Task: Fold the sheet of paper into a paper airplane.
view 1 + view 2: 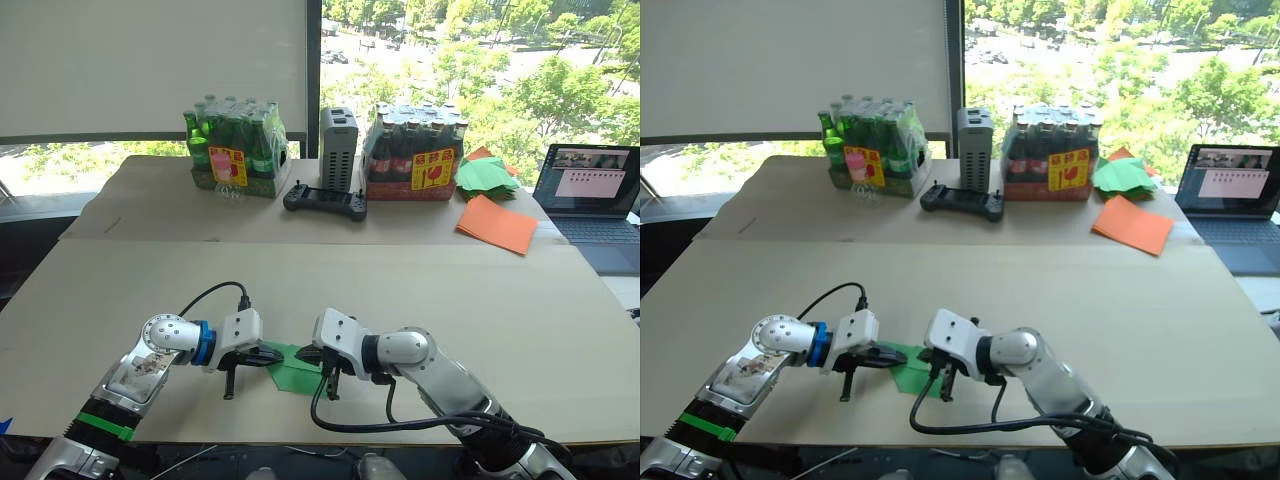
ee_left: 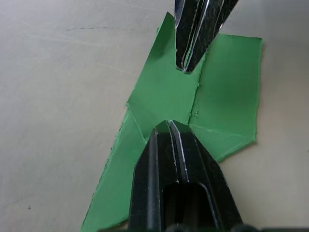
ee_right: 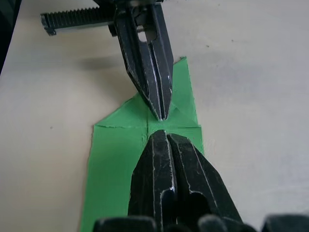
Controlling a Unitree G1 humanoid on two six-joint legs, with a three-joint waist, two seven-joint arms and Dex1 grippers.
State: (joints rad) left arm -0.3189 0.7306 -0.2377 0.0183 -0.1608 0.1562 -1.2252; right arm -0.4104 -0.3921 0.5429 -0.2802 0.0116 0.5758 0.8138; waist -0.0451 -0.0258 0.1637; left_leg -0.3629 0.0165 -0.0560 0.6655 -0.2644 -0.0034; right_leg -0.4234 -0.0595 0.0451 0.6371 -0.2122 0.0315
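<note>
Sunlit windows back a pale table (image 1: 500,320), where the sheet of paper (image 1: 296,372) lies partly folded near the front edge. Both arms reach inward, wrists bent down, tips almost meeting. The left gripper (image 2: 169,126) and right gripper (image 3: 161,134) are clenched, pressing the centre crease rather than grasping. Uneven pressure could likely skew the fold or slide the paper.

Under my glossy, scuffed black fingertips (image 3: 164,145) lies the sheet of paper (image 2: 227,96), thin matt green with slightly ragged creased edges, on a matt, smooth beige table (image 1: 500,300); my wrist housings (image 1: 240,330) look like smooth white plastic and brushed metal.
</note>
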